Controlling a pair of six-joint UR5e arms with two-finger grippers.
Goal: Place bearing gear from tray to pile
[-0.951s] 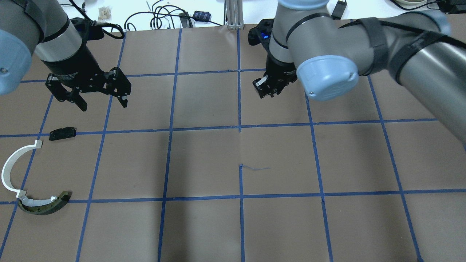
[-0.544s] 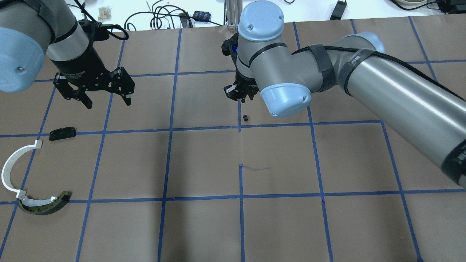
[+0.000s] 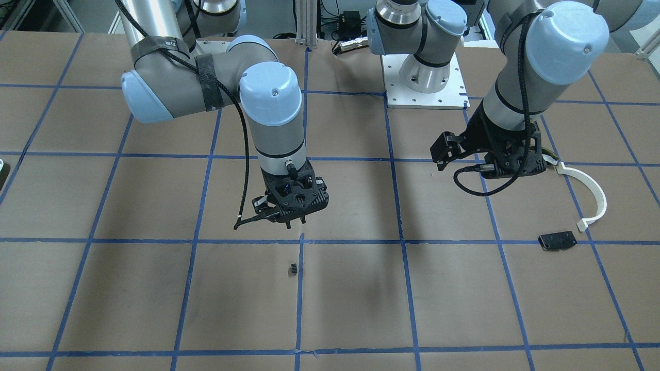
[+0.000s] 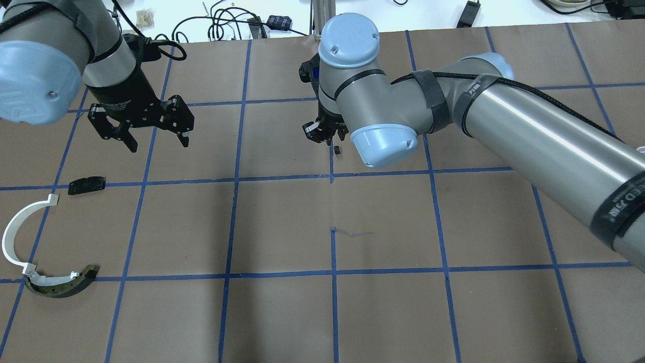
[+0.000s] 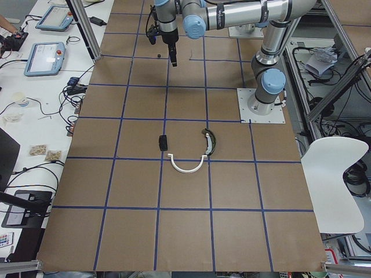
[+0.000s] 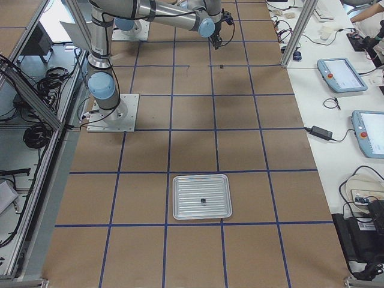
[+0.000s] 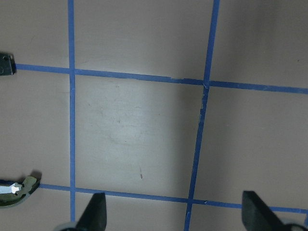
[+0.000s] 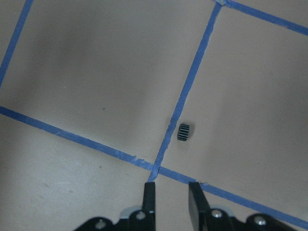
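The bearing gear [image 8: 183,132], a tiny black ribbed cylinder, lies on the brown table beside a blue tape line; it also shows in the front view [image 3: 293,268] and the overhead view [image 4: 336,149]. My right gripper [image 8: 172,197] hangs above it, jaws a little apart and empty, not touching the gear. The pile lies at the table's left: a white half-circle strip [image 4: 12,237], a curved black-and-cream piece [image 4: 60,285] and a black plate [image 4: 86,184]. My left gripper [image 4: 158,143] is wide open and empty, above the table beyond the plate.
The metal tray [image 6: 186,204] stands far off at the table's right end with one small dark part [image 6: 203,200] in it. Blue tape lines grid the table. The right arm's forearm [image 4: 529,136] spans the right half of the overhead view.
My right arm has swung left toward the table's middle. The gear, unseen one second ago, now lies on the table by the right gripper. My left gripper has shifted slightly right.
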